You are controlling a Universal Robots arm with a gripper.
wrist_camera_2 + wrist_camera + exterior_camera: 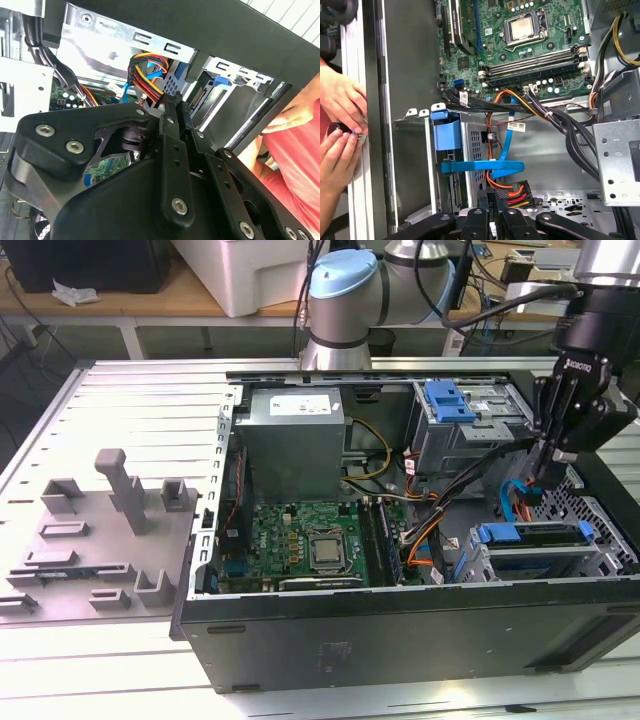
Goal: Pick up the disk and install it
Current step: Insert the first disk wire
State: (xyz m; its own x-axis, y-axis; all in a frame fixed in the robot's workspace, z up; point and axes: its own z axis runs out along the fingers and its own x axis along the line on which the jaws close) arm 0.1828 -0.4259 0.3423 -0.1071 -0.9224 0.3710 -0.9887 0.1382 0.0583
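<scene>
The disk (532,546) stands on edge in the lower grey bay at the exterior view's right end of the open computer case (400,635), with its blue carrier frame (530,532) along the top. In the first wrist view the blue frame (480,166) runs across the bay's open end. My gripper (543,472) hangs just above and behind that bay, fingers nearly closed, most likely on something thin. In the first wrist view my gripper (493,199) has its tips right beside a power plug with red, yellow and black wires (514,192). My gripper (173,106) also points at that wire bundle (148,75) in the second wrist view.
An upper drive cage with a blue latch (450,400) stands behind the gripper, and the grey power-supply box (296,430) sits toward the exterior view's left. A blue flat cable (507,145) and black cable bundles (570,125) cross the space. A person's hands (340,110) hold a small object beyond the case edge.
</scene>
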